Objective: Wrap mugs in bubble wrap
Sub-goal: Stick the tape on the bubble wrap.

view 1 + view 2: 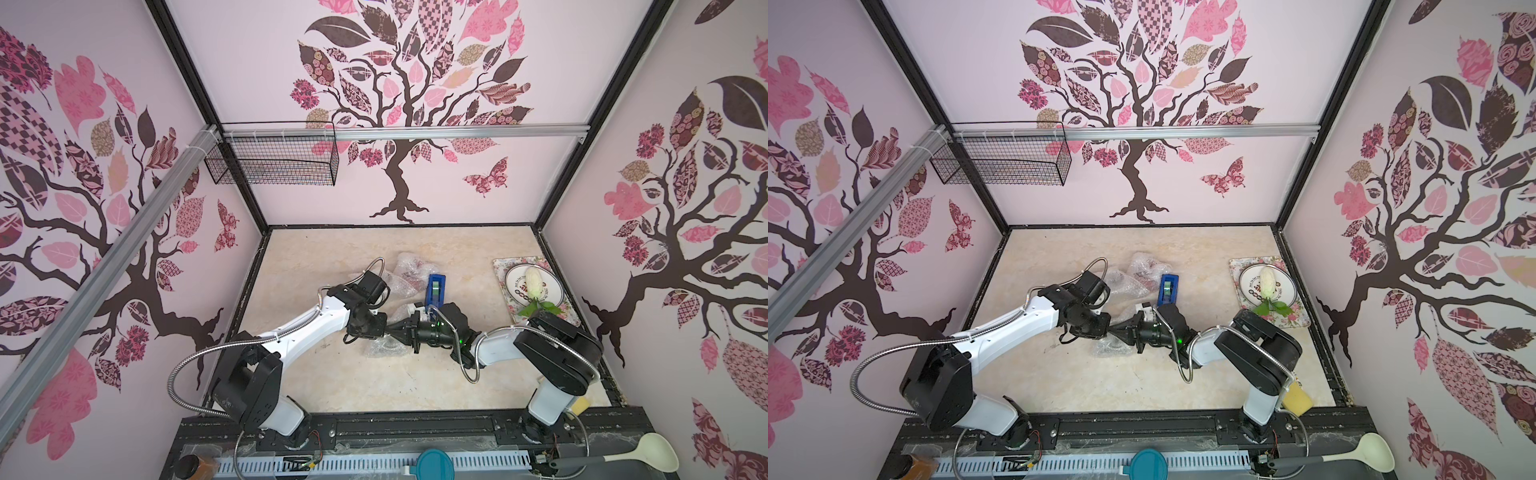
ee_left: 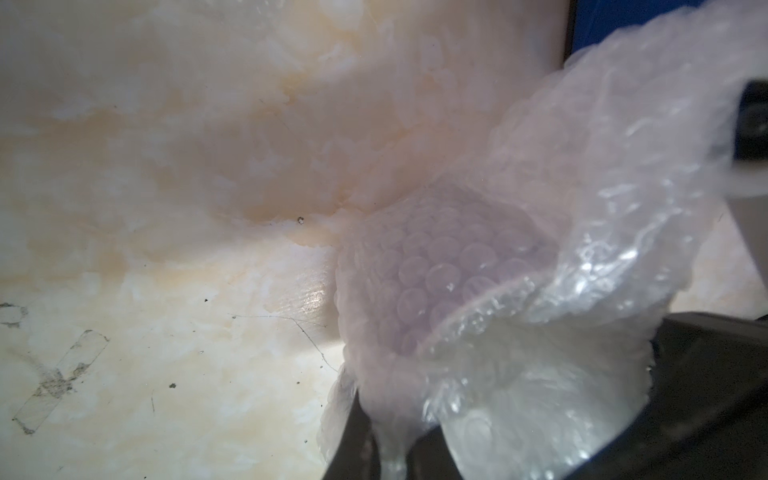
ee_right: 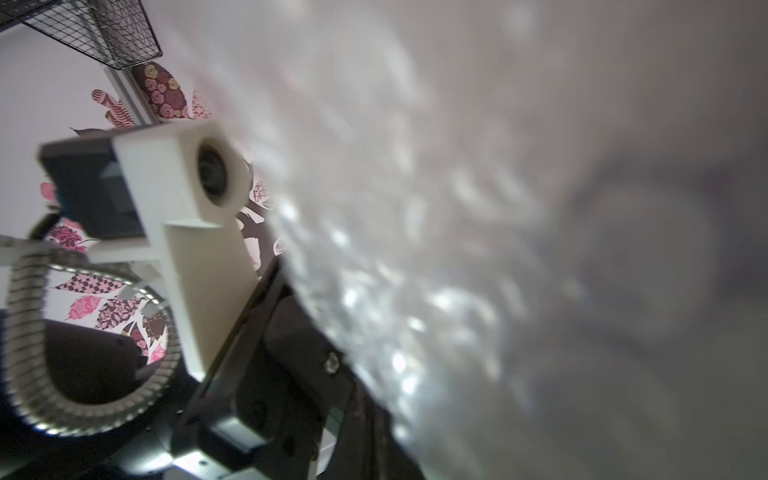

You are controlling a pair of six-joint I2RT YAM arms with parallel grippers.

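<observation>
In a top view your right pincer (image 1: 392, 330) is closed to a point over a crumpled clear bubble wrap sheet (image 1: 384, 348) on the desk (image 1: 332, 382); whether it pinches any, you cannot tell. The round white plate (image 1: 513, 286) on the floral tray (image 1: 505, 266) holds a pale corn cob (image 1: 535, 280) (green leaves trailing off).

Left wrist: your left pincer (image 2: 519, 424) clamps bunched wrap around a pale lavender mug (image 2: 440, 266).

Right wrist: mostly blurred wrap.

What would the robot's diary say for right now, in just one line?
stage: wrapping lavender mug | left gripper: shut on bubble wrap | right gripper: shut, at the wrap
</observation>
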